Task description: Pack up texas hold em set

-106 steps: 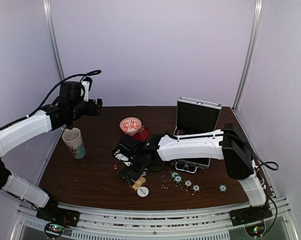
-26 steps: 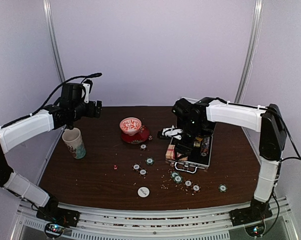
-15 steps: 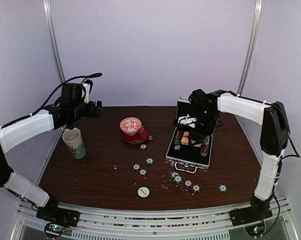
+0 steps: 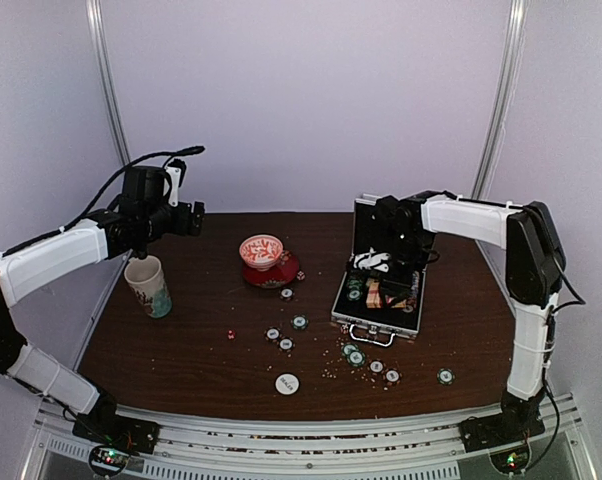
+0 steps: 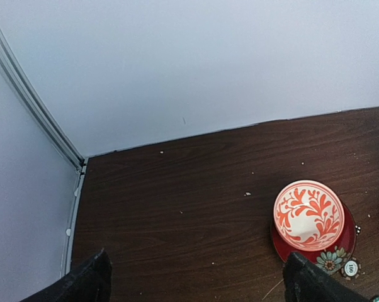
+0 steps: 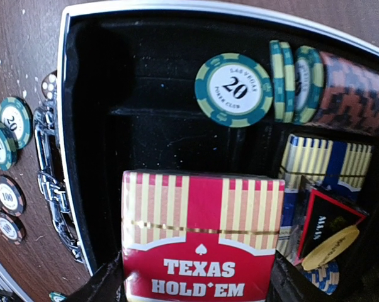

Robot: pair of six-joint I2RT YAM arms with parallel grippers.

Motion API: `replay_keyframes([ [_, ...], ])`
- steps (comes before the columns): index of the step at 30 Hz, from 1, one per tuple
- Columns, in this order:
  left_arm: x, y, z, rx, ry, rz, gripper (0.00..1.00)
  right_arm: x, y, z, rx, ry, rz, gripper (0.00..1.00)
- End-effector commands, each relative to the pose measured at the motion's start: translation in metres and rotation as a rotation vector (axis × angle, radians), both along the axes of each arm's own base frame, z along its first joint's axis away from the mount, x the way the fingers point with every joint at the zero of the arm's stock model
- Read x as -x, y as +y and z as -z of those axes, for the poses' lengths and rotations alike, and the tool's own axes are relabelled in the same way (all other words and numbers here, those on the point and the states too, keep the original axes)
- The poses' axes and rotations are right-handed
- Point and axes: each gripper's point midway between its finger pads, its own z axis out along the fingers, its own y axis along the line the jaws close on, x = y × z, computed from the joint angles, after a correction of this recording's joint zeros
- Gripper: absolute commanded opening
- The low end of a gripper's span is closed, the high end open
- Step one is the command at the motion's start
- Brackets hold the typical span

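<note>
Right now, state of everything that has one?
briefcase: open, lid upright
card box: gripped, over the briefcase
right gripper: shut on card box
left gripper: open, empty
poker chips: some in briefcase, others loose on table
paper cup: upright
bowl: upright on saucer

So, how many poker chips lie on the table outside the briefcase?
9 poker chips: one beside the saucer; three near the table's middle; four in front of the briefcase; one nearer the right edge. The white disc is not counted; others may be hidden.
</note>
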Motion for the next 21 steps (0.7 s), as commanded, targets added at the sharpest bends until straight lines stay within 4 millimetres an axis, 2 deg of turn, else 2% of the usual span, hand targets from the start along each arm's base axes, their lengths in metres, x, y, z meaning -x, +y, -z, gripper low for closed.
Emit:
replay_keyframes([
  [1, -0.005, -0.001, -0.009, 0.013, -0.029, 0.009, 0.97, 0.007, -0.003, 0.014, 0.052, 0.033, -0.029, 0.61],
  [10, -0.005, -0.002, -0.007, 0.014, -0.025, 0.013, 0.97, 0.007, 0.008, 0.026, 0.045, 0.049, -0.054, 0.61],
  [21, -0.006, -0.002, -0.006, 0.011, -0.021, 0.011, 0.97, 0.024, 0.021, 0.025, -0.004, 0.109, -0.114, 0.61],
])
